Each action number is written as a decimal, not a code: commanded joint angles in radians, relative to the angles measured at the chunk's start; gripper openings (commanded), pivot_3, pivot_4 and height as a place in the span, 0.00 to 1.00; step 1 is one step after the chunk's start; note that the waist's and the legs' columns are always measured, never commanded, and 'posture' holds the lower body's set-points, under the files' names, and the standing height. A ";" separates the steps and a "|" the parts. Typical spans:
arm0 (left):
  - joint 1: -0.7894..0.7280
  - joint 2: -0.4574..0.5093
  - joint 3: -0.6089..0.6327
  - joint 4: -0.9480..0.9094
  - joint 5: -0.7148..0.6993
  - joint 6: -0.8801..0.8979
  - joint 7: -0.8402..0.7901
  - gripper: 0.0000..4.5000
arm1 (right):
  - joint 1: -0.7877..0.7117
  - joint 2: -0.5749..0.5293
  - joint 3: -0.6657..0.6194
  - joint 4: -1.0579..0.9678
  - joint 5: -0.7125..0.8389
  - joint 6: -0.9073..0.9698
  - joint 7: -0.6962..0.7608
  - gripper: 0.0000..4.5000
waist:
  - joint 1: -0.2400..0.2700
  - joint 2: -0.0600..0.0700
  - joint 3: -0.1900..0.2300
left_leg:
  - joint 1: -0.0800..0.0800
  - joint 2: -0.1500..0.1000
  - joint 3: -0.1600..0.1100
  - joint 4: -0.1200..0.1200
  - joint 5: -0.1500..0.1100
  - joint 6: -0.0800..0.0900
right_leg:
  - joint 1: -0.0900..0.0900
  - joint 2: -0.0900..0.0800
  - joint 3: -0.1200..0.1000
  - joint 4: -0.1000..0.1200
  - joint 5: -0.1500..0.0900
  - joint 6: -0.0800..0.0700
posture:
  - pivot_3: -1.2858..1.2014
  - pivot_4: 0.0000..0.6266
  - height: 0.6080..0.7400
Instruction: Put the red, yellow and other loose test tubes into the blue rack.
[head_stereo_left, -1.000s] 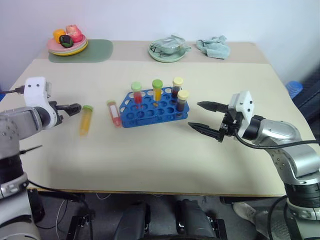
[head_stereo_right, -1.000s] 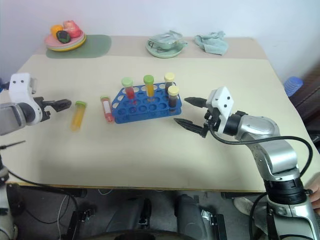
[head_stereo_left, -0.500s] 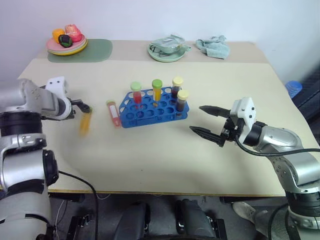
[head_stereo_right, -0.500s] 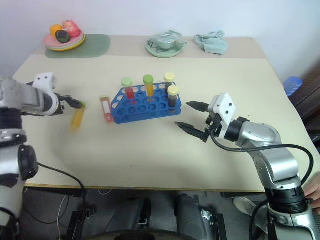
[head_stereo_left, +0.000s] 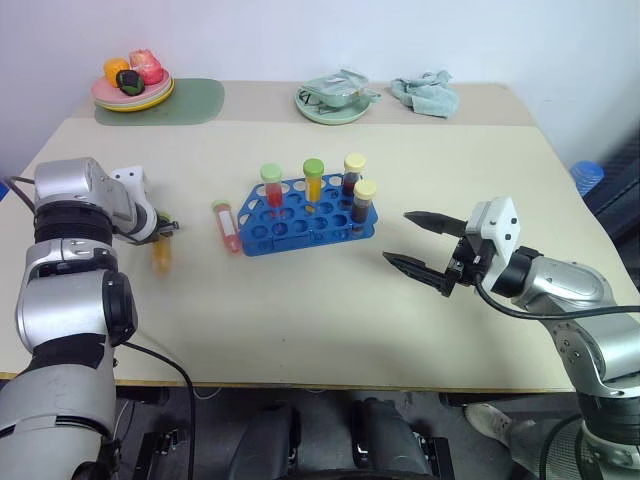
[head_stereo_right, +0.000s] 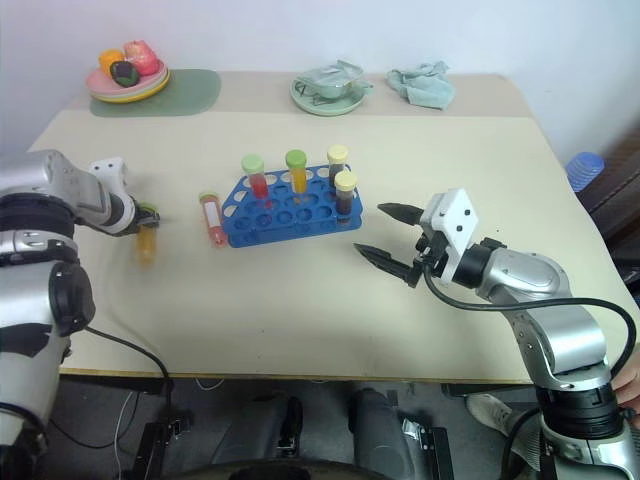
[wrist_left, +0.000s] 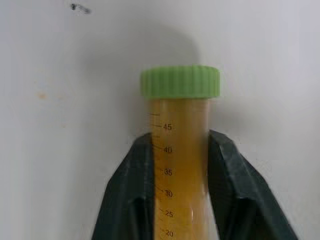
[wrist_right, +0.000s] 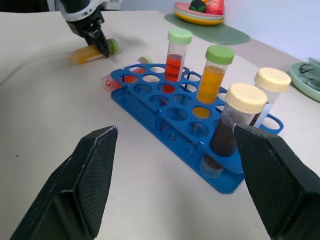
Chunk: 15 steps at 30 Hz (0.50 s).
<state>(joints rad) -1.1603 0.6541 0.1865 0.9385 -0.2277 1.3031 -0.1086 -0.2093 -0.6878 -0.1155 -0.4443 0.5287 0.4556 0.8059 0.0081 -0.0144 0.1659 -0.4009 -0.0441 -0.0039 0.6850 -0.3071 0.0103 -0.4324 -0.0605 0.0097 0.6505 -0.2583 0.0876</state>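
The blue rack (head_stereo_left: 310, 218) stands mid-table with a red tube (head_stereo_left: 272, 186), an orange tube (head_stereo_left: 314, 179) and two dark yellow-capped tubes (head_stereo_left: 365, 199) upright in it. A loose red test tube (head_stereo_left: 227, 225) lies just left of the rack. Farther left a yellow-orange tube with a green cap (wrist_left: 180, 150) lies on the table. My left gripper (head_stereo_left: 166, 229) points down at it and is shut on its body just below the cap. My right gripper (head_stereo_left: 425, 245) hovers right of the rack, open, with nothing between its fingers (wrist_right: 95, 170).
At the back left, a plate of toy fruit (head_stereo_left: 133, 88) sits on a green mat (head_stereo_left: 190, 103). A pale green dish (head_stereo_left: 335, 100) and a crumpled cloth (head_stereo_left: 426, 95) lie along the back edge. Bare tabletop stretches in front of the rack.
My left gripper has come forward and down onto the yellow-orange tube and shut on it. The right gripper has stayed open, and the rack and red tube are unmoved.
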 joint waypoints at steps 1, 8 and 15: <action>0.012 0.021 0.061 -0.085 -0.028 0.025 -0.034 0.18 | -0.035 -0.011 -0.010 0.012 0.000 -0.013 0.013 0.84 | -0.002 0.000 0.000 | 0.000 0.000 0.000 0.000 0.000 0.000 | 0.000 0.000 0.000 0.000 0.000 0.000 | 0.52 0.24 1.00; 0.555 0.019 0.302 -1.111 -0.437 -0.206 -0.524 0.18 | -0.045 -0.012 -0.007 0.069 -0.006 -0.039 0.060 0.84 | -0.022 -0.001 0.000 | -0.008 0.001 0.000 0.000 0.000 0.000 | -0.008 0.000 0.001 0.002 0.000 0.000 | 0.52 0.24 1.00; 0.661 -0.128 0.252 -1.267 -0.544 -0.452 -0.625 0.18 | 0.011 -0.006 -0.056 0.042 0.015 -0.031 0.039 0.84 | 0.001 0.000 -0.001 | 0.002 0.001 0.000 0.001 0.000 0.000 | 0.003 -0.001 0.001 -0.001 0.000 0.000 | 0.52 0.24 1.00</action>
<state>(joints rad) -0.4848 0.5638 0.4406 -0.3217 -0.7560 0.9512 -0.7366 -0.2033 -0.6926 -0.1302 -0.3642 0.5265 0.4374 0.8557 0.0087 -0.0144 0.1651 -0.3936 -0.0431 -0.0040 0.6849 -0.3076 0.0106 -0.4243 -0.0615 0.0104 0.6487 -0.2583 0.0871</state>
